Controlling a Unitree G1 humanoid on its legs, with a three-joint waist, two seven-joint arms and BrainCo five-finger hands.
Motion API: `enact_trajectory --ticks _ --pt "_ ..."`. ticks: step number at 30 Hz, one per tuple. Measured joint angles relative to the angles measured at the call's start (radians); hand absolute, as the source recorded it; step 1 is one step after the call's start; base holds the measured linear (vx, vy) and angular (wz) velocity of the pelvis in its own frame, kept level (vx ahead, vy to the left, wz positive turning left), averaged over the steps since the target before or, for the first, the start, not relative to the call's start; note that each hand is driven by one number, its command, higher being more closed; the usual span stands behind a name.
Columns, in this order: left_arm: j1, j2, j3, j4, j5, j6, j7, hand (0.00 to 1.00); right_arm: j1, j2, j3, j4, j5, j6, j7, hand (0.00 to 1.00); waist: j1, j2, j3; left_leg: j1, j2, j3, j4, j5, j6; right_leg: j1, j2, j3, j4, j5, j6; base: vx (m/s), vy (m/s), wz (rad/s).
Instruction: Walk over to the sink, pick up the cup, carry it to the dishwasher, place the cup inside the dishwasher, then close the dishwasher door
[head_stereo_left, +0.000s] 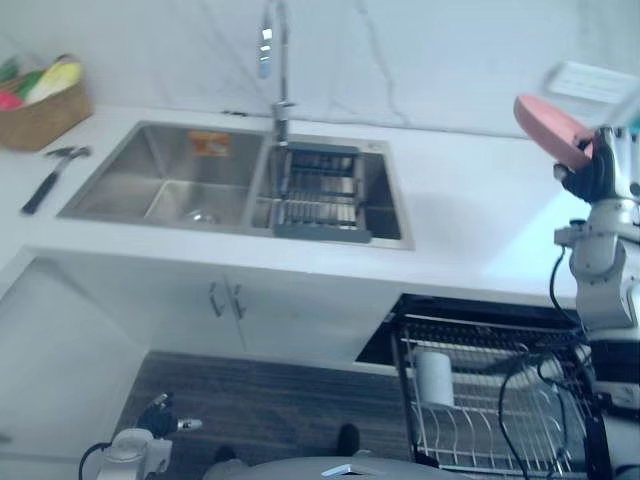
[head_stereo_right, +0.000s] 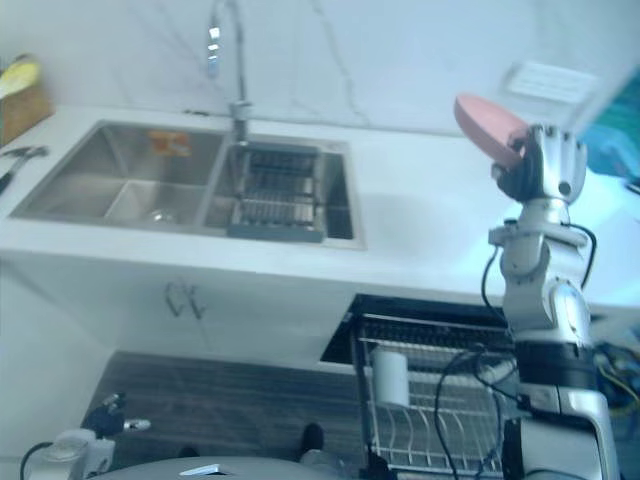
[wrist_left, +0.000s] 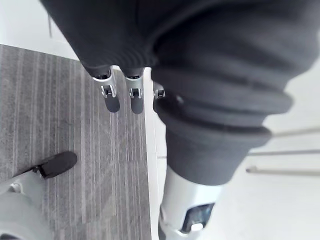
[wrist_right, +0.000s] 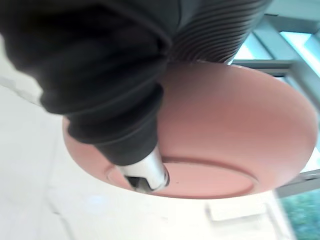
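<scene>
The white counter (head_stereo_left: 470, 210) runs along the wall. A steel sink (head_stereo_left: 165, 185) with two tubs is set into it, and a tap (head_stereo_left: 278, 80) stands at the back between them. A dark rack (head_stereo_left: 318, 195) sits in the right tub. At the left end are a brown basket (head_stereo_left: 40, 120) and a hammer (head_stereo_left: 50, 178) lying flat just beside it.

No readable text, numbers or brands. Orange sticker (head_stereo_left: 208, 143) on the far wall of the sink (head_stereo_left: 105, 205), left basin: print too blurred to read. White plate (head_stereo_left: 590, 82) on the wall (head_stereo_left: 430, 60), far right: no legible marks.
</scene>
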Motion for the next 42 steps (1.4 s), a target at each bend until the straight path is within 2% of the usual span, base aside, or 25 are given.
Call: enact_trajectory --ticks 3,4,5,6,7,8,9,10,11,14,15,17,19,21,27,30,34,39,41,42 --pt "-0.011 -0.014 -0.027 0.032 0.000 0.020 -0.021 0.00 0.081 0.010 -0.035 0.009 0.041 0.018 -0.002 1.00 -0.038 -0.012 0.004 0.007 -0.001 0.061 0.000 -0.009 -0.010 -0.030 0.011 0.047 0.007 0.001 0.003 -0.01 0.006 -0.65" --pt "-0.014 -0.027 -0.026 0.032 0.000 0.030 -0.023 0.00 0.113 0.016 -0.043 0.010 0.053 0.027 -0.003 1.00 -0.041 -0.016 0.004 0.014 0.002 0.084 0.001 -0.010 -0.011 -0.052 0.018 0.042 0.027 -0.040 0.014 -0.01 0.014 -0.50" --pt "-0.013 -0.045 -0.026 0.034 0.000 0.035 -0.023 0.00 0.132 0.029 -0.051 0.010 0.061 0.034 -0.003 1.00 -0.040 0.008 0.003 0.006 0.028 0.103 0.001 -0.005 0.001 -0.065 0.022 -0.015 0.051 -0.129 0.043 0.09 0.037 -0.70" --pt "-0.004 -0.063 -0.011 0.032 0.000 0.042 -0.019 0.00 0.141 0.056 -0.049 0.014 0.072 0.035 -0.005 1.00 -0.036 0.043 0.000 0.008 0.074 0.136 0.001 -0.011 0.008 -0.100 0.015 -0.092 0.184 -0.133 -0.062 0.19 0.045 -0.61" --pt "-0.001 -0.057 -0.004 0.030 -0.001 0.045 -0.011 0.00 0.142 0.077 -0.041 0.021 0.079 0.032 -0.005 1.00 -0.036 0.018 0.000 0.015 0.070 0.146 0.010 -0.018 -0.011 -0.111 -0.003 -0.121 0.267 -0.121 -0.088 0.30 -0.012 -0.59" --pt "0.000 -0.030 -0.004 0.030 -0.007 0.049 0.003 0.00 0.141 0.103 -0.033 0.032 0.080 0.026 -0.006 1.00 -0.030 -0.035 -0.001 0.020 0.053 0.154 0.039 -0.028 -0.028 -0.078 -0.016 -0.123 0.222 -0.124 -0.034 0.25 -0.078 -0.60" --pt "-0.013 -0.028 -0.005 0.056 -0.019 0.054 0.022 0.00 0.140 0.125 -0.025 0.053 0.082 0.017 -0.007 1.00 -0.008 -0.029 0.005 -0.002 0.089 0.165 0.097 -0.047 -0.030 -0.052 0.023 -0.111 0.132 -0.059 -0.048 0.16 -0.116 -0.54" --pt "-0.016 -0.028 -0.005 0.061 -0.020 0.055 0.025 0.00 0.141 0.131 -0.024 0.054 0.083 0.013 -0.007 1.00 -0.003 -0.027 0.010 -0.017 0.099 0.169 0.125 -0.059 -0.034 -0.040 0.035 -0.109 0.084 -0.041 -0.053 0.12 -0.100 -0.47" --pt "-0.039 -0.038 -0.010 0.063 -0.020 0.073 0.027 0.00 0.141 0.135 -0.024 0.054 0.086 0.012 -0.006 1.00 -0.002 -0.039 0.018 -0.034 0.118 0.171 0.169 -0.077 -0.039 -0.012 0.053 -0.108 0.013 -0.002 -0.054 0.09 -0.054 -0.20" --pt "-0.085 -0.061 -0.026 0.072 -0.020 0.090 0.028 0.00 0.139 0.134 -0.026 0.054 0.087 0.006 -0.004 1.00 -0.015 0.001 0.046 -0.050 0.128 0.162 0.198 -0.091 -0.040 -0.010 0.057 -0.111 0.006 -0.003 -0.051 0.08 0.002 0.02" --pt "-0.107 -0.065 -0.039 0.078 -0.021 0.092 0.028 0.00 0.139 0.134 -0.026 0.054 0.087 0.007 0.001 1.00 -0.028 0.028 0.067 -0.061 0.126 0.151 0.202 -0.093 -0.036 -0.013 0.053 -0.116 0.006 -0.004 -0.052 0.07 0.026 0.13" --pt "-0.133 -0.069 -0.047 0.079 -0.022 0.088 0.029 0.00 0.139 0.134 -0.028 0.054 0.087 0.008 0.031 1.00 -0.039 0.058 0.096 -0.072 0.118 0.150 0.187 -0.090 -0.035 -0.028 0.047 -0.115 0.005 -0.002 -0.056 0.06 0.030 0.04" --pt "-0.156 -0.070 -0.055 0.095 -0.042 0.070 0.048 0.00 0.135 0.134 -0.029 0.055 0.087 0.008 0.055 1.00 -0.051 0.085 0.122 -0.085 0.103 0.149 0.161 -0.069 -0.031 -0.053 0.040 -0.114 0.006 0.005 -0.056 0.09 0.032 -0.01" --pt "-0.171 -0.070 -0.062 0.106 -0.061 0.066 0.067 0.00 0.109 0.134 -0.028 0.055 0.085 0.009 0.073 1.00 -0.061 0.101 0.156 -0.086 0.087 0.152 0.131 -0.054 -0.028 -0.074 0.035 -0.110 0.006 0.011 -0.056 0.06 0.025 -0.07" --pt "-0.222 -0.071 -0.066 0.107 -0.080 0.044 0.069 0.00 0.042 0.143 -0.029 0.055 0.081 0.038 0.071 1.00 -0.075 0.112 0.246 -0.120 0.055 0.150 0.093 -0.022 -0.012 -0.123 0.017 -0.103 0.007 0.038 -0.056 0.01 0.010 -0.01" --pt "-0.242 -0.071 -0.075 0.107 -0.081 0.039 0.088 0.00 0.023 0.166 -0.022 0.061 0.082 0.044 0.071 1.00 -0.076 0.124 0.264 -0.128 0.043 0.151 0.083 -0.021 -0.007 -0.137 0.008 -0.100 0.007 0.044 -0.051 0.04 0.037 0.02" --pt "-0.293 -0.070 -0.086 0.106 -0.094 0.038 0.097 0.00 -0.062 0.166 0.039 0.188 0.089 0.059 0.069 1.00 -0.073 0.145 0.312 -0.150 0.018 0.146 0.084 -0.025 0.008 -0.154 -0.012 -0.094 0.007 0.052 -0.039 0.01 0.043 0.05" --pt "-0.363 -0.069 -0.087 0.104 -0.120 0.028 0.108 0.00 -0.160 0.166 0.111 0.350 0.133 0.069 0.057 1.00 -0.052 0.164 0.383 -0.199 -0.005 0.132 0.084 -0.018 0.026 -0.193 -0.037 -0.099 0.007 0.065 -0.031 -0.03 0.033 0.11" --pt "-0.373 -0.066 -0.094 0.103 -0.120 0.027 0.108 0.00 -0.186 0.166 0.134 0.407 0.144 0.080 0.048 1.00 -0.049 0.172 0.389 -0.218 -0.009 0.115 0.084 -0.015 0.029 -0.201 -0.043 -0.114 0.007 0.066 -0.030 0.00 0.019 0.24" --pt "-0.378 -0.064 -0.103 0.104 -0.120 0.025 0.109 0.00 -0.194 0.166 0.135 0.434 0.160 0.083 0.030 1.00 -0.034 0.173 0.391 -0.228 -0.011 0.113 0.084 -0.014 0.030 -0.208 -0.044 -0.115 0.007 0.066 -0.029 0.02 0.016 0.15"
